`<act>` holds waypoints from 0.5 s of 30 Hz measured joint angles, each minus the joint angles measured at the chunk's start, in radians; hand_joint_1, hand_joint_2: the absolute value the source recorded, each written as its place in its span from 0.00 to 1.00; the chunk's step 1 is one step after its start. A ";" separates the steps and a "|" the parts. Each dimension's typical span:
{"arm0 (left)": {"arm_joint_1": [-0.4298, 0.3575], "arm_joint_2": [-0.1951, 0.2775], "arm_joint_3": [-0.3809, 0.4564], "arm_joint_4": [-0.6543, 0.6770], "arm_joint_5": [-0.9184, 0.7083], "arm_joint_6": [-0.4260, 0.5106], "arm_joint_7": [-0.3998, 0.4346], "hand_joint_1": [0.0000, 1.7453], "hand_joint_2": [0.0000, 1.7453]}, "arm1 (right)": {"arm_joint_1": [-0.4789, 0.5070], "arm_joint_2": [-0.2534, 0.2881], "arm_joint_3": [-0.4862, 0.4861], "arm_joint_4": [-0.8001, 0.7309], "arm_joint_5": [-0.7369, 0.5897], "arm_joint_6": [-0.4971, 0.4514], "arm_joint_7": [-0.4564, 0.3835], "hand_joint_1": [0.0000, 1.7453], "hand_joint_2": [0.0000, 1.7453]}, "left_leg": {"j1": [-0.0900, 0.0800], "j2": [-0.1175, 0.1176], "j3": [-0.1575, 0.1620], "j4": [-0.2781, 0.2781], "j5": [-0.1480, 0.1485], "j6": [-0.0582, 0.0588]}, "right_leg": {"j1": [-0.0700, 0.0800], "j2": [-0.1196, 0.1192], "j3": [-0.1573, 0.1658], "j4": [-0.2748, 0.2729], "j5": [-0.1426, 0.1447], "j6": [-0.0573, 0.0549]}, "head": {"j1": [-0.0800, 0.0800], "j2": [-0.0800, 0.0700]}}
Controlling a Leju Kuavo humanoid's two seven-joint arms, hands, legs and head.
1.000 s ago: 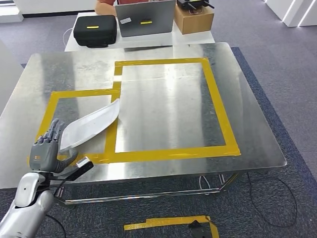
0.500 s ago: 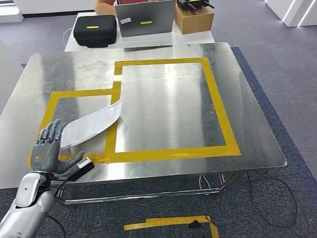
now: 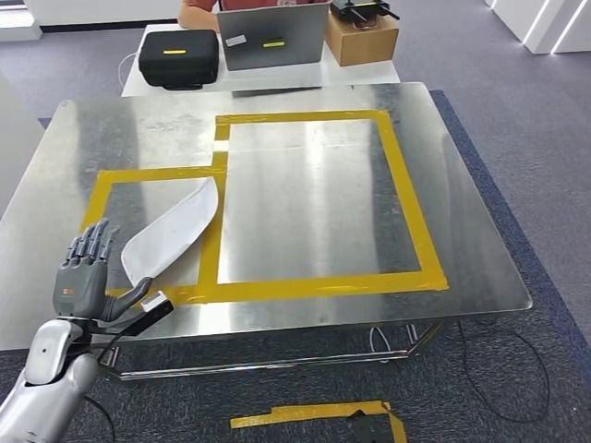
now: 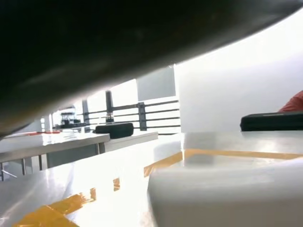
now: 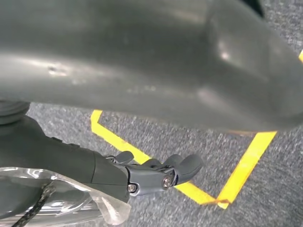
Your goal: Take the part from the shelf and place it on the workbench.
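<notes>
A white curved part (image 3: 169, 232) lies flat on the metal table (image 3: 314, 212) in the lower left of the head view, inside the smaller of 2 rectangles marked in yellow tape (image 3: 209, 240); its pointed end reaches toward the strip that divides the 2 rectangles. Just below and to the left of it, the robot's left hand (image 3: 85, 279) hovers at the table's near edge, released from the part, fingers spread and pointing up the frame, thumb stretched toward the part's rounded lower end. Whether the thumb touches the part cannot be told. In the left wrist view the part (image 4: 228, 189) appears as a pale, blurred shape close to the lens, with yellow tape beside it. The right hand (image 5: 161, 172) hangs over grey carpet (image 5: 150, 127) marked with yellow tape lines, its dark fingers loosely curled and holding nothing. At the top of the head view, a second white table (image 3: 181, 81) carries a black case (image 3: 177, 57), an open laptop (image 3: 273, 37) and a cardboard box (image 3: 361, 37), and a person in a red top (image 3: 199, 11) sits behind it.
</notes>
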 joint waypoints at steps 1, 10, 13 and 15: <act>0.002 0.000 -0.002 0.000 0.000 0.000 0.001 0.00 0.00 | 0.001 0.000 0.000 0.000 -0.001 0.000 0.000 0.00 0.00 | 0.002 0.001 -0.005 0.005 -0.001 -0.002 | -0.003 0.000 -0.012 0.026 -0.002 0.005 | 0.000 0.000; 0.006 0.004 -0.008 -0.006 0.006 -0.002 0.008 0.00 0.00 | 0.000 0.002 0.001 -0.001 -0.005 -0.001 0.000 0.00 0.00 | 0.018 -0.006 -0.054 0.069 -0.010 -0.065 | -0.007 0.011 0.086 -0.178 0.107 -0.023 | 0.004 0.000; 0.006 0.007 -0.008 -0.006 0.006 -0.002 0.008 0.00 0.00 | -0.001 0.002 0.001 -0.001 -0.005 -0.001 -0.001 0.00 0.00 | 0.019 0.007 -0.092 0.168 -0.096 -0.069 | -0.004 0.003 0.066 -0.180 0.126 -0.047 | 0.001 0.000; 0.006 0.007 -0.009 -0.006 0.006 -0.002 0.008 0.00 0.00 | 0.000 0.002 0.003 -0.001 -0.005 -0.001 -0.001 0.00 0.00 | 0.016 0.011 -0.132 0.303 -0.178 -0.067 | 0.002 -0.004 0.047 -0.180 0.139 -0.053 | 0.000 0.000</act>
